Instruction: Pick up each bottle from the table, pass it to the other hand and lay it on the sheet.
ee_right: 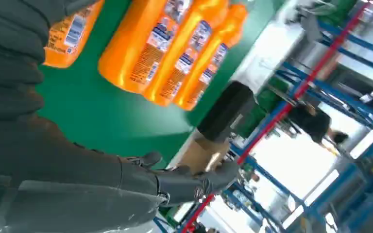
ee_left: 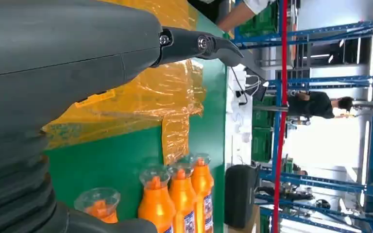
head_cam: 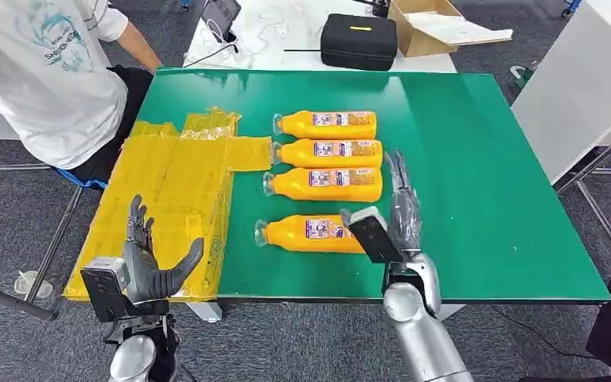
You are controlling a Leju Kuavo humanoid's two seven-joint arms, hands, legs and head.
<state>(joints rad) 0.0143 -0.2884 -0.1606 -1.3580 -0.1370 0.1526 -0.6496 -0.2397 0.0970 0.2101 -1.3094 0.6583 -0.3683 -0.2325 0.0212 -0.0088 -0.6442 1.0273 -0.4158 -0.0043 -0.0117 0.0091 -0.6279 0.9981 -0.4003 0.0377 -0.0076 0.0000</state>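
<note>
Several orange bottles lie on their sides on the green table, caps pointing left. Three lie in a tight row and one lies apart, nearer to me. The yellow plastic sheet covers the table's left part. My right hand hovers beside the base end of the near bottle, fingers stretched out and holding nothing. My left hand is raised over the sheet's near corner, fingers spread and empty. The left wrist view shows the sheet and the bottle caps. The right wrist view shows the bottle row.
A person in a white T-shirt sits at the table's far left corner. Behind the green table, a white table holds a black case and a cardboard box. Another white table stands at the right.
</note>
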